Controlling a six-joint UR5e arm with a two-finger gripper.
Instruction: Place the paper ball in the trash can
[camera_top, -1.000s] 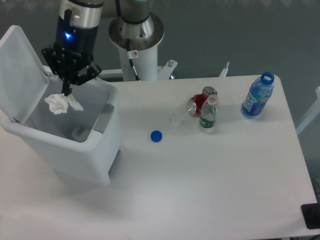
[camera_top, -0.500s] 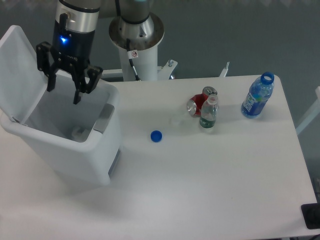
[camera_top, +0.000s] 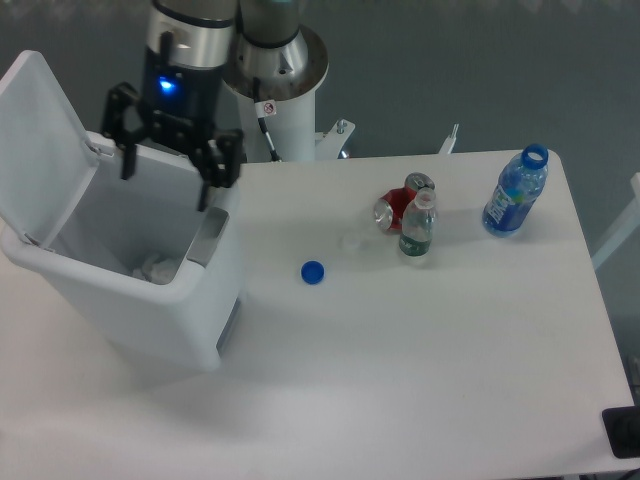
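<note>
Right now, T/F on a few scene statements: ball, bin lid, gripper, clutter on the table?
1. The paper ball lies inside the trash can. True.
2. The gripper is shut on the paper ball. False: its fingers are spread and empty.
3. The trash can's lid is closed. False: it is flipped open, standing up at the back left.
4. The blue bottle cap lies on the table, apart from the trash can. True.
5. The blue bottle lies on its side. False: it stands upright, capped.
</note>
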